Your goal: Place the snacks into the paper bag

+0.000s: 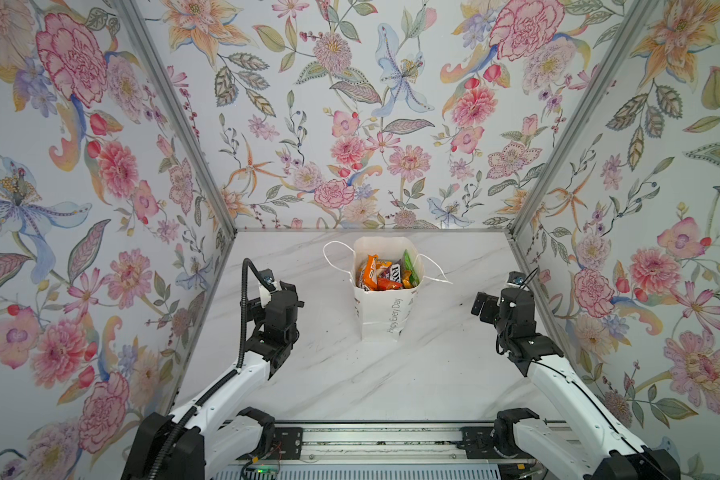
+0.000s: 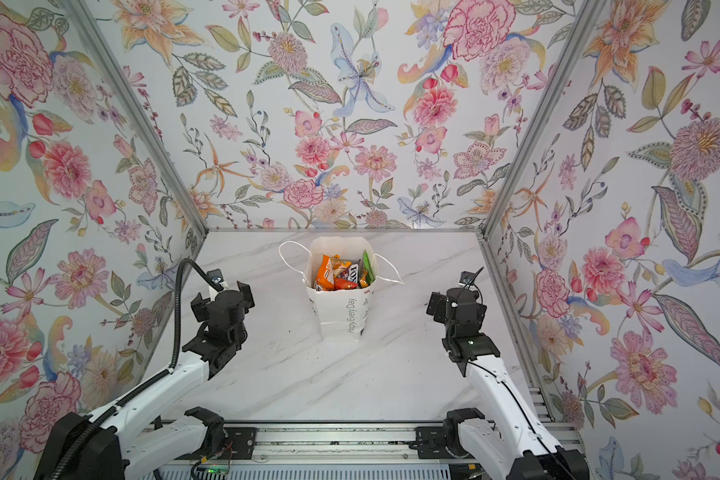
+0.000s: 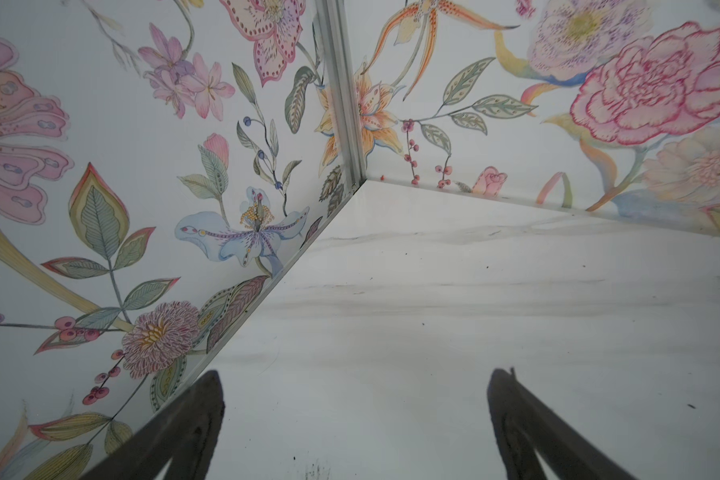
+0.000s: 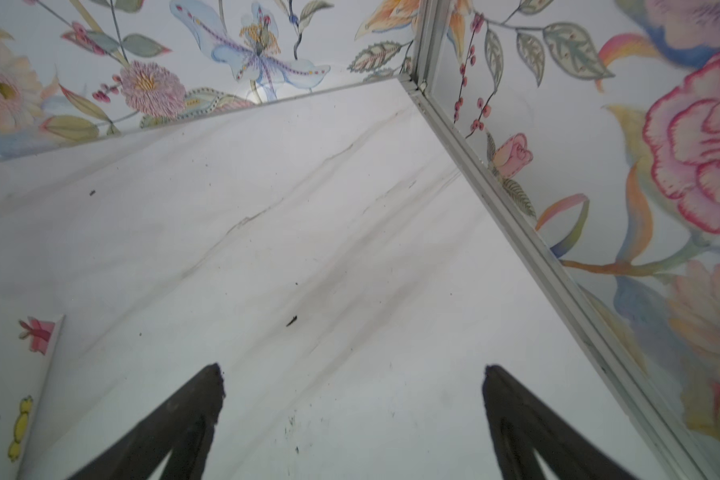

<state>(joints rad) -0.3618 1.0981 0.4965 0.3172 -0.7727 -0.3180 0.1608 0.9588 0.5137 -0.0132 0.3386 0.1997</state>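
The white paper bag (image 1: pixel 381 309) (image 2: pixel 341 311) stands upright at the back middle of the marble table, with its string handles hanging to either side. The snacks (image 1: pixel 385 272) (image 2: pixel 341 272) fill its open top: orange, green and dark packets. My left gripper (image 1: pixel 277 291) (image 2: pixel 223 297) hovers left of the bag and is open and empty; in the left wrist view (image 3: pixel 356 395) only bare table lies between its fingers. My right gripper (image 1: pixel 501 299) (image 2: pixel 454 301) is to the right of the bag, also open and empty (image 4: pixel 352 390). A side of the paper bag (image 4: pixel 13 374) shows in the right wrist view.
Floral walls (image 1: pixel 100 208) enclose the table on three sides, with metal corner posts (image 1: pixel 225 224) at the back corners. A metal rail (image 1: pixel 383 440) carrying both arm bases runs along the front edge. Bare marble table (image 1: pixel 391 374) lies in front of the bag.
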